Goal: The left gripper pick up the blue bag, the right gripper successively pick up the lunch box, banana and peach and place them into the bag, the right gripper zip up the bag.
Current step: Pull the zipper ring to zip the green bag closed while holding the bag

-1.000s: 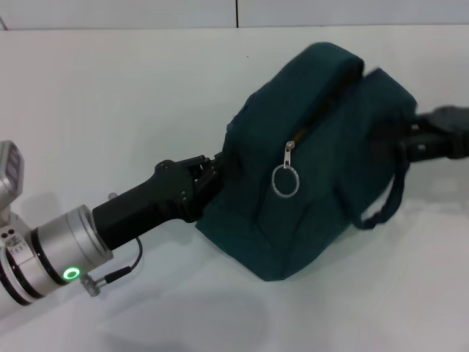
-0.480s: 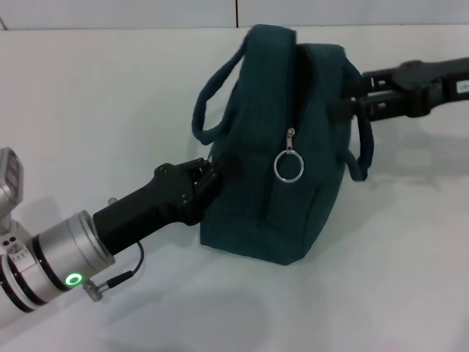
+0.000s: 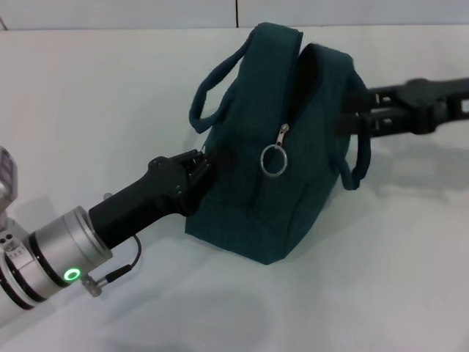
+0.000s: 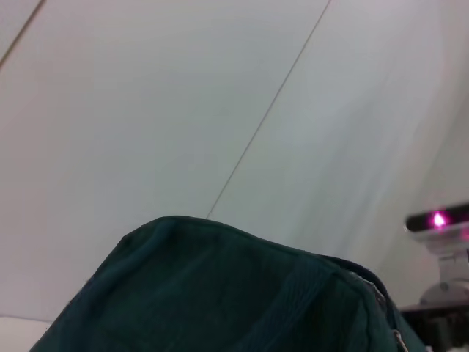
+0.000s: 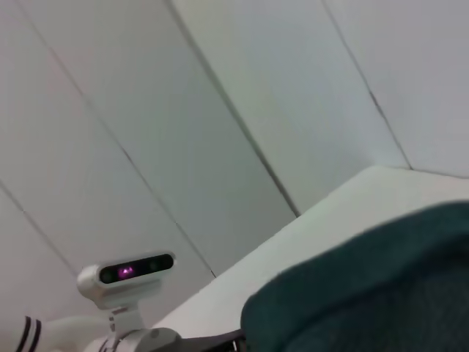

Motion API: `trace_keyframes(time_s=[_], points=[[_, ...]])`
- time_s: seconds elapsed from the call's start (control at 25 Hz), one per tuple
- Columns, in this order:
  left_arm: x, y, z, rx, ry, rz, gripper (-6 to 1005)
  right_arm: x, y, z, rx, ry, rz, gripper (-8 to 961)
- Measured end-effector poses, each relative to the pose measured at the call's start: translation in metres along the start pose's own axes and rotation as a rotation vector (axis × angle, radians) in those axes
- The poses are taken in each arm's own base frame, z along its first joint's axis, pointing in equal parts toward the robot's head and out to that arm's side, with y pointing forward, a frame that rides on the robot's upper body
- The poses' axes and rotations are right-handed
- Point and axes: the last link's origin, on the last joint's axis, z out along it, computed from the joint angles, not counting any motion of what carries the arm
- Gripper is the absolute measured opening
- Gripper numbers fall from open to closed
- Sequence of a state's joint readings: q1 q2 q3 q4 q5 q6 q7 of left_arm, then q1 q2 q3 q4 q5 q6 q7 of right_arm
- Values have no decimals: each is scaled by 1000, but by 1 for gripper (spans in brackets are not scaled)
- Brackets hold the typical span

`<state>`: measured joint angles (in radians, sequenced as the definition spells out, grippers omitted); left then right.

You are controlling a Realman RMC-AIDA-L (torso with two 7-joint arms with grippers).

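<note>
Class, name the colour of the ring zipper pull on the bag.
Silver metal, hanging on the dark teal blue bag; ring zipper pull shows best in the head view.

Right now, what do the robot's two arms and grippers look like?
The left gripper is a black claw on a black housing. Behind it the arm turns into a silver cylinder with dark bands, a glowing green light ring and a thin black cable looping to a small metal plug. The right gripper is black too, on a slim black arm made of angular, bracket-like parts.
</note>
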<state>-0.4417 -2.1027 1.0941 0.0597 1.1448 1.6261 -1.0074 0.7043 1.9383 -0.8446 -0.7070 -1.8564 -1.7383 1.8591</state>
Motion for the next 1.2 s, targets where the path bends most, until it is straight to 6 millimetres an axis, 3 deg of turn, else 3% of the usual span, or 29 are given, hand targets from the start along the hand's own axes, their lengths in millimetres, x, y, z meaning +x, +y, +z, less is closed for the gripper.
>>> trace_keyframes(time_s=[0.32,0.72,0.96,1.2], points=[[-2,0,-5,7,-8,-9,48,28,8,-25,-9,-51,50,740],[-8,9,-14,-29,-23,-29,48,54,43,-40,-165,-203,-109,740],[-8,12,-15,-44,-22,-36,49,69,57,-24,-236,-260,-135,737],[-9,13,-14,-55,-29,-36,49,80,46,2,-224,-308,-46,737]])
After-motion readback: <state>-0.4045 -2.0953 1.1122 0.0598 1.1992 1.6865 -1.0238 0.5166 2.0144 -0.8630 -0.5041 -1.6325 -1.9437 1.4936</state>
